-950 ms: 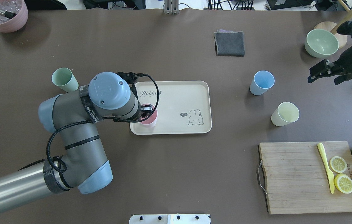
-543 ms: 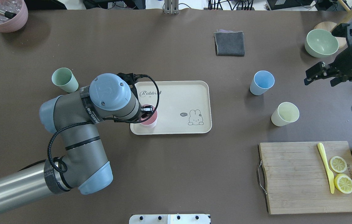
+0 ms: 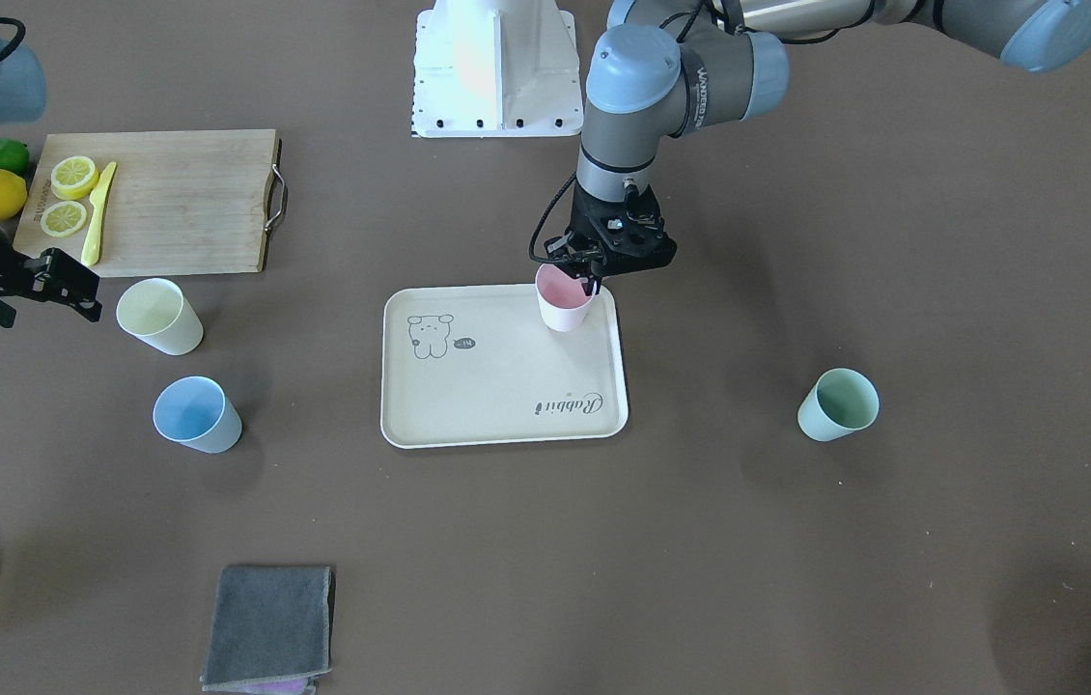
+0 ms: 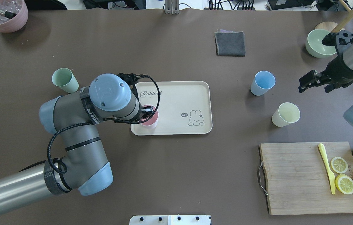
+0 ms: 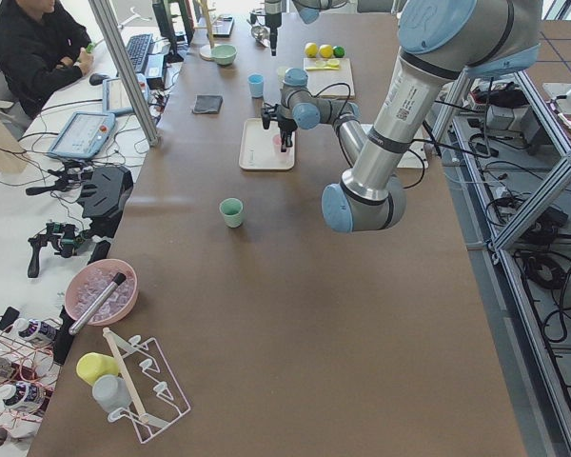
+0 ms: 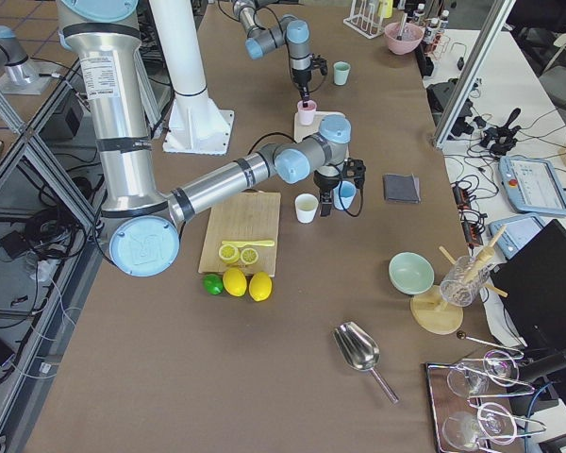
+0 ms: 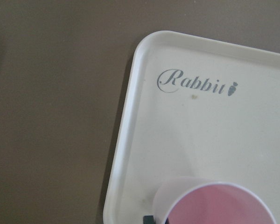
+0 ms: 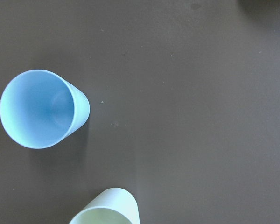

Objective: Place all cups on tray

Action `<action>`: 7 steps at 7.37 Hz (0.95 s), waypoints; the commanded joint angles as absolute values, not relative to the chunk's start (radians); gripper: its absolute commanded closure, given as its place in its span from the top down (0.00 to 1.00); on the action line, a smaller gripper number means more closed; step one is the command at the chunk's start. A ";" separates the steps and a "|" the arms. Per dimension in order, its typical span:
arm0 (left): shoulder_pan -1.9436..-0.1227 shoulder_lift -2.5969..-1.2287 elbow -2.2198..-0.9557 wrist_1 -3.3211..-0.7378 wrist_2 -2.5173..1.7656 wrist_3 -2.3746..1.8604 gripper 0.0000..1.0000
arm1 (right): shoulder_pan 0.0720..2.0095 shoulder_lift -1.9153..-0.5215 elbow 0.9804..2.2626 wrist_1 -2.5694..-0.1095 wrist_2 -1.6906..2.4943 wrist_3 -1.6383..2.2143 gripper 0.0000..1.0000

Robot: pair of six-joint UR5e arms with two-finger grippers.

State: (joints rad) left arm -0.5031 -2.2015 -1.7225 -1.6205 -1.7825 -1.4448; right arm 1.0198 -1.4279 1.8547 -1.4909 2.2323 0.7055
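Observation:
The pink cup [image 4: 151, 121] stands upright in the near left corner of the cream tray [image 4: 176, 100], as the front view [image 3: 562, 301] also shows. My left gripper [image 4: 147, 112] is shut on the pink cup's rim, one finger inside and one outside. The mint green cup [image 4: 65, 80] stands on the table left of the tray. The blue cup [image 4: 262, 82] and the yellow cup [image 4: 285, 114] stand on the table to the right. My right gripper [image 4: 303, 84] is open and empty, right of the blue cup and above table level.
A wooden cutting board [image 4: 295, 178] with lemon slices and a yellow knife lies at the near right, with whole lemons beside it. A grey cloth [image 4: 230, 43] lies behind the tray. A pale green bowl [image 4: 317, 47] is at the far right, a mauve pot [image 4: 3, 17] at the far left.
My right gripper has moved left towards the blue and yellow cups. My left gripper has hardly moved and stays on the pink cup.

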 commanded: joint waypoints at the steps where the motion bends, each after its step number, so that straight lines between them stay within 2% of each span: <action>1: -0.502 -2.203 -1.721 -1.626 -1.775 -1.520 0.47 | 0.988 -1.428 1.844 -1.491 2.211 0.712 1.00; 2: -0.499 -2.201 -1.720 -1.649 -1.758 -1.523 0.64 | 0.973 -1.436 1.844 -1.491 2.207 0.713 1.00; 3: -0.499 -2.201 -1.723 -1.649 -1.756 -1.523 0.74 | 0.966 -1.442 1.845 -1.491 2.203 0.719 1.00; 4: -0.497 -2.201 -1.726 -1.649 -1.756 -1.517 0.91 | 0.959 -1.451 1.847 -1.491 2.203 0.721 1.00; 5: -0.497 -2.201 -1.727 -1.649 -1.756 -1.516 0.98 | 0.941 -1.453 1.850 -1.485 2.201 0.760 1.00; 7: -0.499 -2.203 -1.730 -1.649 -1.756 -1.516 0.98 | 0.891 -1.462 1.839 -1.428 2.152 0.816 1.00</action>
State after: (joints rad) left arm -0.4979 -2.2021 -1.7283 -1.6489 -1.7565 -1.5159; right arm 0.9186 -1.4567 1.8439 -1.4554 2.1729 0.7802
